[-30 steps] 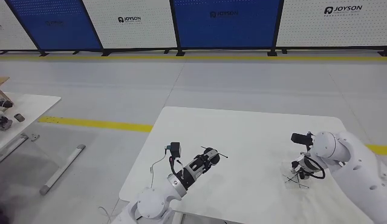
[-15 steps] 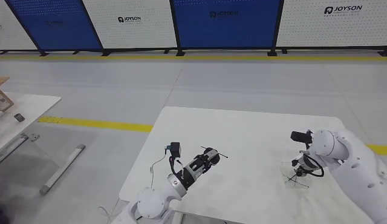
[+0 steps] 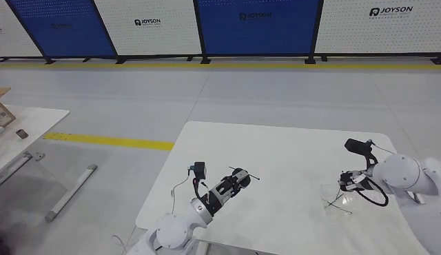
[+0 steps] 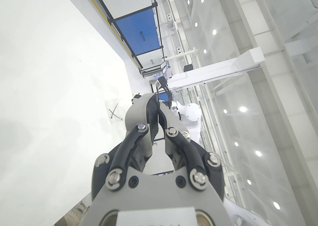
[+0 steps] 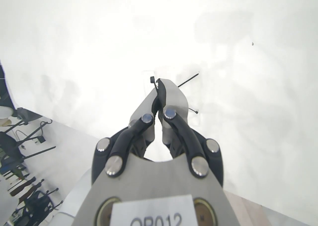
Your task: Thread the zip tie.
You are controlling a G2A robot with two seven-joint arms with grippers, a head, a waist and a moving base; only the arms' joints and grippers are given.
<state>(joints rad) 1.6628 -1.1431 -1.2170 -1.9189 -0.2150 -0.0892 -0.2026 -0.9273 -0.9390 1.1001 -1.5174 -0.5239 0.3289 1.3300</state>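
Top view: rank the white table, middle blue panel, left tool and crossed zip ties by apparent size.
1. white table
2. middle blue panel, though it stands farther back
3. left tool
4. crossed zip ties: smaller span, and far thinner.

A large industrial hall, seemingly a robot test floor; blue and white perforated partition panels [image 3: 255, 17] line the top of the top view; below them a smooth grey floor [image 3: 138, 96] carries a yellow lane line [image 3: 110, 141]; a white work table [image 3: 275, 151] stands mid-frame; ceiling lights [image 4: 243, 109] dot a high roof at the right of the left wrist view.
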